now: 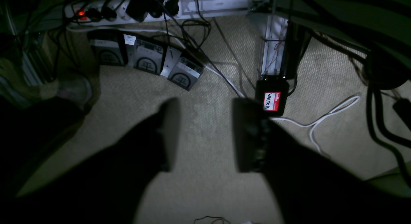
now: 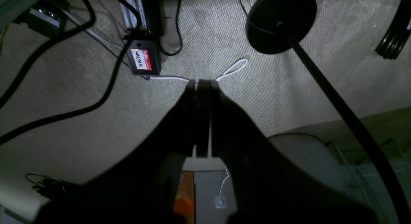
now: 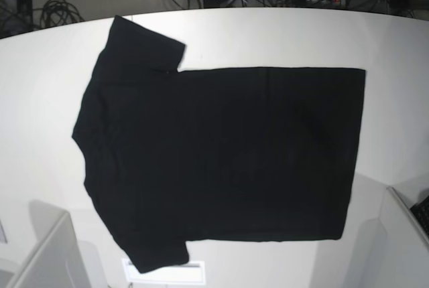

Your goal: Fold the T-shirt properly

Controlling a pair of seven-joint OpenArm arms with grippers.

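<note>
The black T-shirt [image 3: 221,154] lies spread flat on the white table [image 3: 268,33] in the base view. Its sleeves point to the far and near sides and its hem is at the right. The upward face is plain black; no print or tag shows. Both grippers appear at the top edge of the base view. In the left wrist view, my left gripper [image 1: 205,134] is open and empty, hanging over carpeted floor. In the right wrist view, my right gripper [image 2: 201,86] is shut with nothing between its fingers, also over the floor. The shirt is out of both wrist views.
Grey panels stand at the table's near left [image 3: 47,254] and near right [image 3: 402,241] corners. On the floor are a power strip [image 1: 96,12], a black box with a red label [image 1: 271,100], a white cable [image 1: 324,119] and a black stand base [image 2: 281,21].
</note>
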